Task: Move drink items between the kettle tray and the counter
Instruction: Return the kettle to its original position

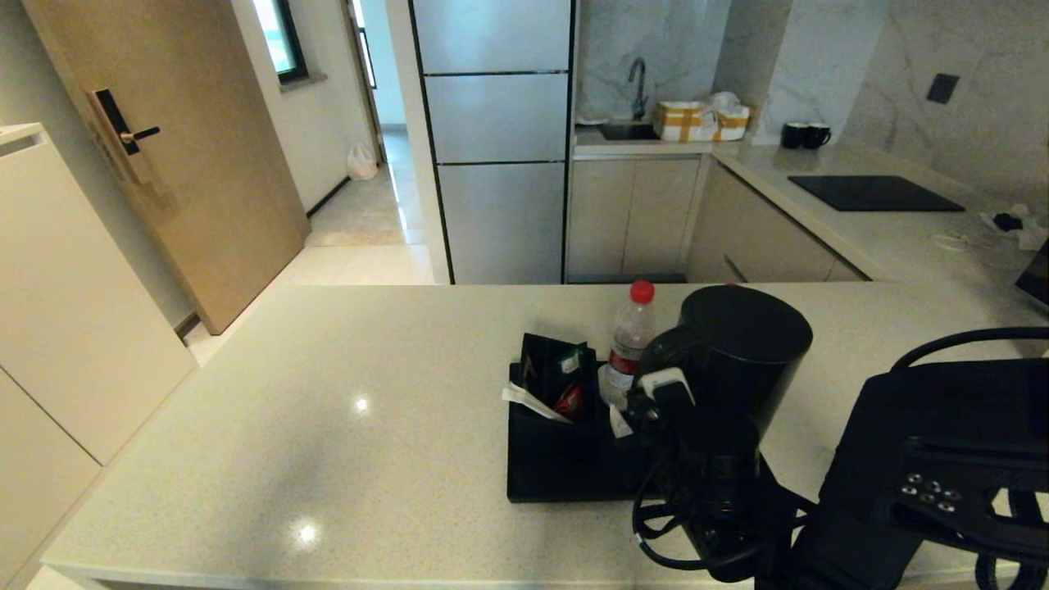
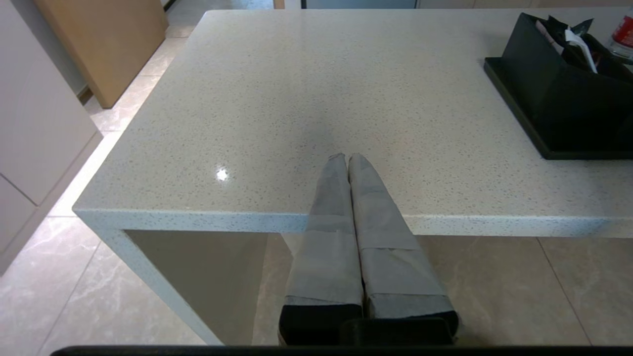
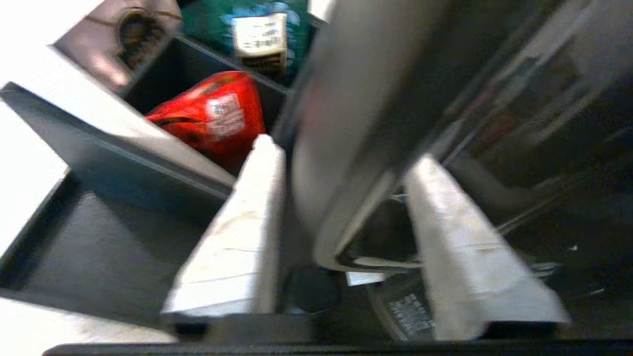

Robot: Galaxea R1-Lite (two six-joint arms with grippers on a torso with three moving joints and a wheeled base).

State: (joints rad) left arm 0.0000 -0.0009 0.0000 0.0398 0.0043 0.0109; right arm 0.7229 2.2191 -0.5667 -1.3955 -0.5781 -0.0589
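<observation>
The dark grey kettle (image 1: 742, 352) stands tall over the right part of the black kettle tray (image 1: 557, 483). My right gripper (image 1: 665, 392) reaches in from the front and is half open around its loop handle (image 3: 356, 123); one taped finger is outside the loop and one inside. In the right wrist view the gripper (image 3: 346, 153) hangs above the tray floor (image 3: 99, 247). The clear bottle with the red cap (image 1: 629, 344) stands upright at the tray's back, just left of the kettle. My left gripper (image 2: 346, 159) is shut and empty at the counter's (image 1: 328, 426) near edge.
A black sachet box (image 1: 557, 377) with packets fills the tray's left half, close to my right fingers; a red sachet (image 3: 212, 113) lies in it. Black cable (image 1: 656, 533) loops at the counter's front. A black hob (image 1: 873, 192) and two mugs (image 1: 803, 135) are far back right.
</observation>
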